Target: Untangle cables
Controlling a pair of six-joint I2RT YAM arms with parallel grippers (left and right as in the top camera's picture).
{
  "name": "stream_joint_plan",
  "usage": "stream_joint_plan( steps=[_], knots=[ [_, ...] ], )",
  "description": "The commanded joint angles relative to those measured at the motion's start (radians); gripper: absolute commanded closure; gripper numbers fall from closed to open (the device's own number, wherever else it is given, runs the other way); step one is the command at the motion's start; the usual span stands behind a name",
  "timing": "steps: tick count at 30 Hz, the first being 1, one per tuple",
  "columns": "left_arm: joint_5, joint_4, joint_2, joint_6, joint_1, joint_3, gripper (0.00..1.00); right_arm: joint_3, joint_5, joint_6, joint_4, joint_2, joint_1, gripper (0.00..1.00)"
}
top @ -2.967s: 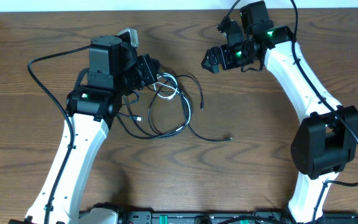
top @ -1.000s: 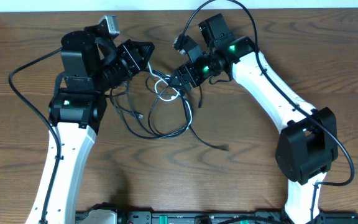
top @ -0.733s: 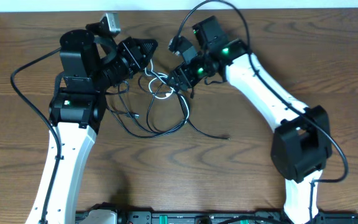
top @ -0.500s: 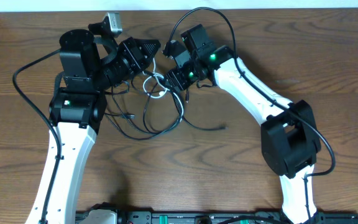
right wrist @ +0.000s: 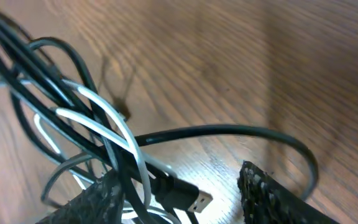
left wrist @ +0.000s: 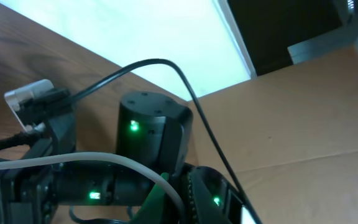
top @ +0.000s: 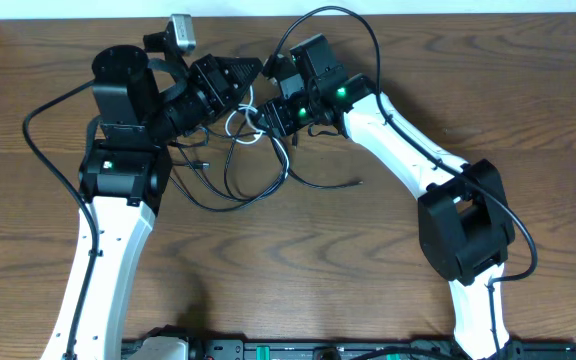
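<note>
Several thin black cables (top: 258, 180) lie looped on the wooden table with a short white cable (top: 236, 122) tangled in at their far end. My left gripper (top: 248, 72) is raised over the knot and shut on the white cable (left wrist: 92, 160), which runs between its fingers (left wrist: 178, 196). My right gripper (top: 268, 112) is at the knot from the right. In the right wrist view it is open (right wrist: 179, 186), its jaws either side of a black USB plug (right wrist: 182, 196), black strands (right wrist: 42, 68) and the white cable (right wrist: 104, 109). One loose plug end (top: 358, 183) lies to the right.
A thick black cord (top: 43, 115) loops off the left arm, and another (top: 338, 14) arches over the right arm. The table's back edge (top: 528, 12) meets a white wall. The right arm's elbow (top: 463, 230) stands at right.
My right gripper has swung left into the knot and narrowed its jaws around the plug. The left gripper has lifted slightly toward the back, dragging the loops that way.
</note>
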Motion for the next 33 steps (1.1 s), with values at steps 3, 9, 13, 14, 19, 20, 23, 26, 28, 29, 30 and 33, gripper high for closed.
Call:
stream_joint_plan(
  steps=[3, 9, 13, 14, 19, 20, 23, 26, 28, 29, 30, 33],
  knots=[
    [0.083, 0.093, -0.043, -0.038, -0.005, 0.005, 0.93, 0.004, 0.377, 0.236, -0.017, 0.041, 0.029, 0.45],
    [0.079, 0.107, -0.140, -0.038, 0.038, 0.005, 0.93, 0.004, 0.503, 0.339, -0.109, 0.053, -0.039, 0.57],
    [0.079, 0.106, -0.195, -0.038, 0.111, 0.005, 0.93, 0.004, 0.482, 0.338, -0.172, 0.053, -0.117, 0.58],
    [0.079, 0.106, -0.205, -0.038, 0.134, 0.005, 0.93, 0.004, 0.480, 0.338, -0.198, 0.053, -0.139, 0.58],
    [0.079, 0.103, -0.218, -0.038, 0.229, 0.005, 0.92, 0.004, 0.472, 0.276, -0.304, 0.053, -0.225, 0.57],
    [0.079, 0.103, -0.218, -0.037, 0.250, 0.005, 0.92, 0.003, 0.465, 0.251, -0.322, 0.053, -0.239, 0.57],
    [0.079, 0.104, -0.216, -0.024, 0.311, 0.005, 0.92, 0.003, 0.432, 0.164, -0.352, 0.054, -0.271, 0.53],
    [0.071, 0.103, -0.216, 0.055, 0.362, 0.005, 0.93, 0.003, 0.377, 0.053, -0.348, 0.055, -0.283, 0.44],
    [0.071, 0.072, -0.216, 0.085, 0.374, 0.005, 0.93, 0.003, 0.315, -0.038, -0.352, 0.055, -0.285, 0.41],
    [0.071, 0.051, -0.215, 0.103, 0.373, 0.005, 0.92, 0.003, 0.298, -0.063, -0.359, 0.055, -0.285, 0.39],
    [0.071, 0.030, -0.213, 0.116, 0.372, 0.005, 0.92, 0.003, 0.292, -0.081, -0.367, 0.055, -0.284, 0.39],
    [0.071, -0.037, -0.199, 0.164, 0.370, 0.005, 0.93, 0.005, 0.283, -0.123, -0.400, 0.055, -0.280, 0.35]
  ],
)
